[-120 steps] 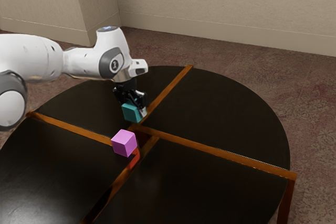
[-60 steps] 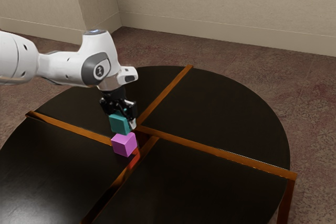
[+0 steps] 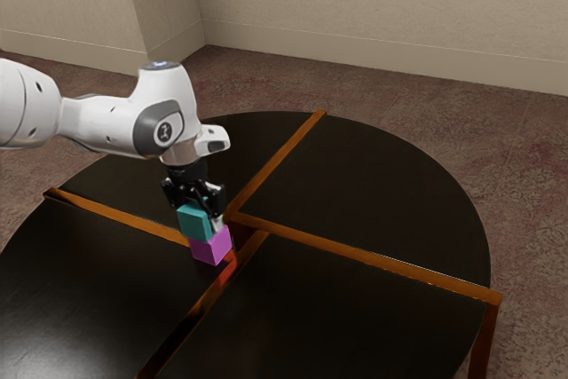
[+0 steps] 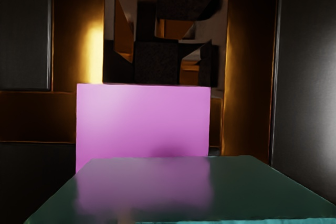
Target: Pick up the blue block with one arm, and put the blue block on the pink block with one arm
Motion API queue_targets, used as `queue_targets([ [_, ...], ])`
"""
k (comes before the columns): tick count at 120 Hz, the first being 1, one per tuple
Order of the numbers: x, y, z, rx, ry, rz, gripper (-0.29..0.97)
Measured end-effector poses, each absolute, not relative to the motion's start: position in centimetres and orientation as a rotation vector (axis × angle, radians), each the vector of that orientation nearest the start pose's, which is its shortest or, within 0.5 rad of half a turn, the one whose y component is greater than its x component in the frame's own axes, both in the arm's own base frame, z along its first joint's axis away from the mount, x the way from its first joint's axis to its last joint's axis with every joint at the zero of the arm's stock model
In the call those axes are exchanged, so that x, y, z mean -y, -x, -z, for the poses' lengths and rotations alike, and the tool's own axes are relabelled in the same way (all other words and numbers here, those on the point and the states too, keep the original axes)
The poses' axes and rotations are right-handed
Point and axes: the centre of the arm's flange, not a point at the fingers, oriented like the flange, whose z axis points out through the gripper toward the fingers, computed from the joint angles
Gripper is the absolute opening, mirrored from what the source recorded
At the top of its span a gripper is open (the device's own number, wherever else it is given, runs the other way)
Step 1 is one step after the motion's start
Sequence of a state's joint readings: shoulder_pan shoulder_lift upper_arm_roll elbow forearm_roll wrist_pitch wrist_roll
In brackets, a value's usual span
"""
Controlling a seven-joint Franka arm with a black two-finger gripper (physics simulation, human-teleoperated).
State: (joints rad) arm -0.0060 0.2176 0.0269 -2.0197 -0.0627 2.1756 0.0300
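1. The blue block [image 3: 195, 222] is gripped between the black fingers [image 3: 213, 199], which are closed on its two sides. It sits only partly over the pink block [image 3: 214, 247], with its lower edge meeting the pink top in the exterior view. Whether it rests there or hangs a hair above cannot be told.
2. The blue block appears set a little toward the exterior view's left of the pink one, so the stack is not quite square. In the wrist view the blue block [image 4: 178, 190] lies under the hand, and much of the pink block [image 4: 143, 124] shows beyond it.
3. The pink block stands on the dark desk [image 3: 373, 193], just beside the crossing of its orange wooden strips [image 3: 355, 255].
4. The step in hand looks like the placing: the pick-up is done and the carry is nearly at its end. The next move likely calls for a sideways shift back over the pink block, then a short, straight lowering until the blue block bears on the pink one. The fingers would then part without dragging it sideways, and the hand would lift straight up. With any offset left, a nudge on release could tip or slide the upper block.
5. A second ago the blue block was held higher, well apart from the pink block, near the strips' crossing. Half a second ago it hung just above the pink block. Now the arm has come down and toward the exterior view's left, closing that gap. The pink block has stayed put.
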Motion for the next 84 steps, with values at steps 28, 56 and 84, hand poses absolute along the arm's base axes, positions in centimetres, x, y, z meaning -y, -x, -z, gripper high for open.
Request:
queue_targets([
  [28, -1.2, -59.0, -33.2, 0.011, 3.164, -0.103, 0.23],
  [56, -1.3, -59.8, -33.1, -0.013, 3.161, -0.095, 0.29],
  [84, -1.2, -59.8, -33.6, -0.029, 3.18, -0.084, 0.55],
])
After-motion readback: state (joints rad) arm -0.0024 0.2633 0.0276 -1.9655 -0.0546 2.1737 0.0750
